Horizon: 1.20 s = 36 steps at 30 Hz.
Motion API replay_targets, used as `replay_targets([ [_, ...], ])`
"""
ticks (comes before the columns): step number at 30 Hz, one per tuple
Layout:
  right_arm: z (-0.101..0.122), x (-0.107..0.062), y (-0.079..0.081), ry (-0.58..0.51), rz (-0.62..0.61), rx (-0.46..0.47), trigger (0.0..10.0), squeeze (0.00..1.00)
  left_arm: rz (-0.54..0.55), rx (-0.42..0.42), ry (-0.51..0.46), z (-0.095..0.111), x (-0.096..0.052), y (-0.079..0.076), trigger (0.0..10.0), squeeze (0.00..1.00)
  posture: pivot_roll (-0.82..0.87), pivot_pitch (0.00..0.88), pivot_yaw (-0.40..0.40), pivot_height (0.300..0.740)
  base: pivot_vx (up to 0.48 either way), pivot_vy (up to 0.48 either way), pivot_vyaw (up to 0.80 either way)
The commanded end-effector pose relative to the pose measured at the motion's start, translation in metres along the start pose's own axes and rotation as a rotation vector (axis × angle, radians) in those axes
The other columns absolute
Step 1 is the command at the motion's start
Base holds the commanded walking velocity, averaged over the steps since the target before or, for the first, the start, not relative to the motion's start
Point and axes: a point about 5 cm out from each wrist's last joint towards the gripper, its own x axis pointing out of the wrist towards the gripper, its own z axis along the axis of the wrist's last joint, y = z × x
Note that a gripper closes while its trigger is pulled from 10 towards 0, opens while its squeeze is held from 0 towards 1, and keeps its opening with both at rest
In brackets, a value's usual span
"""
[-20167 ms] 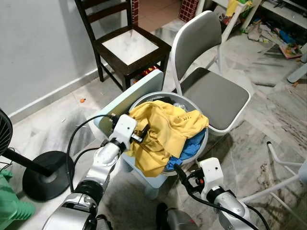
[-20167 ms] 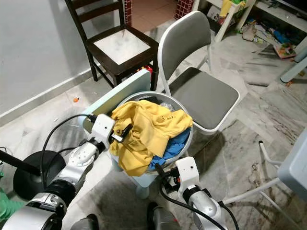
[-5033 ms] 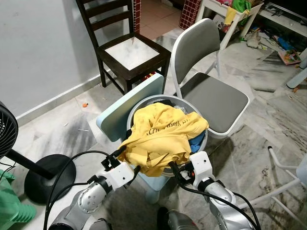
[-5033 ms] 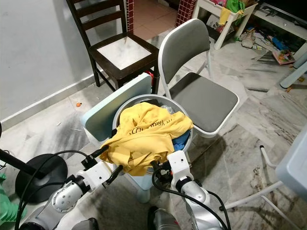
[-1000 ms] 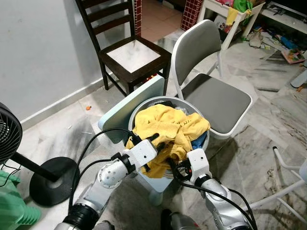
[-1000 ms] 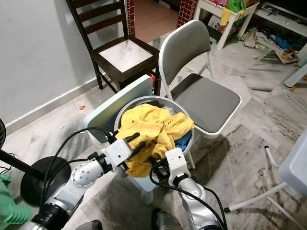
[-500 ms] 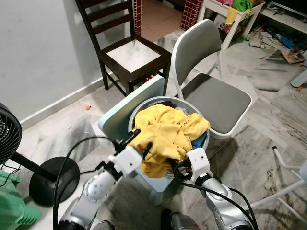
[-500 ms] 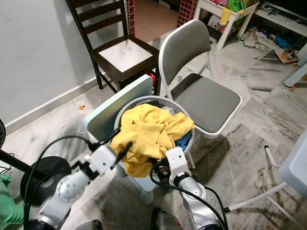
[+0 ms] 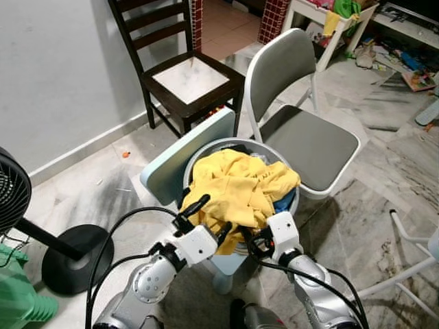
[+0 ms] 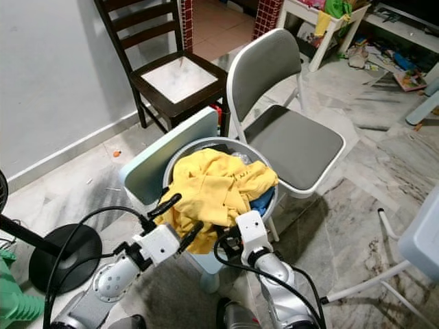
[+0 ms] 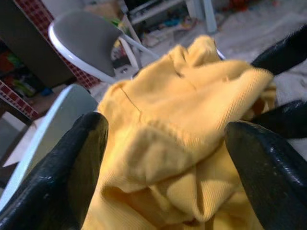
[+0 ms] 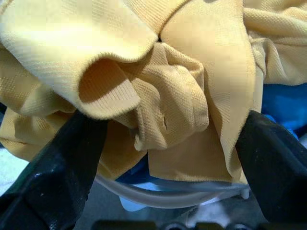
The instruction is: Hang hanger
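Both grippers are spread wide at the basket's [image 9: 291,203] 6 o'clock edge — left gripper [image 9: 208,218], right gripper [image 12: 163,139] — probably next pinching the yellow shirt [image 9: 240,188].

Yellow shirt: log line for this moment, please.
yellow shirt: heaped in basket | left tool: open at shirt | right tool: open at shirt

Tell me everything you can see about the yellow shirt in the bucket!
The yellow shirt is soft, ribbed-looking cloth, crumpled in a heap atop a round grey basket, with dark lettering on one fold. Its front edge spills over the rim toward the robot. Blue fabric peeks out beneath it. The left tool and the right tool, both open, sit right at its hanging edge with cloth bunched between their fingers.
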Motion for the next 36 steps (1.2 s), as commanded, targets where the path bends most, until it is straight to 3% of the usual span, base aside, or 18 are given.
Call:
replay_targets([
  [1, -0.003, -0.004, -0.003, 0.01, -0.012, 0.006, 10.0, 0.14, -0.034, 0.009, 0.013, -0.004, -0.002, -0.007, 10.0, 1.0, -0.1, 0.197, -0.076, 0.74, 0.0, 0.0, 0.0],
  [9, -0.008, -0.011, -0.003, 0.02, -0.018, 0.006, 10.0, 0.14, -0.091, 0.03, 0.048, -0.014, 0.002, -0.01, 10.0, 1.0, -0.12, 0.212, -0.082, 0.74, 0.0, 0.0, 0.0],
  [18, -0.005, -0.009, -0.004, 0.013, -0.025, 0.005, 10.0, 0.14, -0.122, 0.05, 0.014, -0.009, 0.003, -0.021, 10.0, 1.0, -0.11, 0.21, -0.078, 0.74, 0.0, 0.0, 0.0],
  [19, -0.003, -0.009, -0.005, 0.006, -0.037, 0.003, 10.0, 0.14, -0.123, 0.053, 0.02, -0.01, 0.002, -0.022, 10.0, 0.76, -0.11, 0.21, -0.078, 0.74, 0.0, 0.0, 0.0],
  [20, -0.002, -0.009, -0.006, 0.001, -0.045, 0.001, 10.0, 0.14, -0.124, 0.056, 0.024, -0.012, 0.001, -0.022, 10.0, 0.76, -0.11, 0.211, -0.078, 0.74, 0.0, 0.0, 0.0],
  [21, -0.003, -0.011, -0.011, 0.002, -0.068, -0.023, 10.0, 0.14, -0.125, 0.062, 0.028, -0.013, 0.0, -0.023, 10.0, 0.0, -0.11, 0.211, -0.079, 0.74, 0.0, 0.0, 0.0],
  [28, -0.01, -0.017, -0.024, 0.034, -0.08, -0.034, 10.0, 0.15, -0.144, 0.112, 0.037, -0.017, 0.002, -0.021, 10.0, 0.0, -0.12, 0.206, -0.084, 0.74, 0.0, 0.0, 0.0],
  [36, -0.007, -0.014, -0.019, 0.028, -0.068, -0.027, 10.0, 0.14, -0.16, 0.202, 0.048, -0.021, 0.01, -0.007, 10.0, 0.0, -0.12, 0.202, -0.087, 0.74, 0.0, 0.0, 0.0],
])
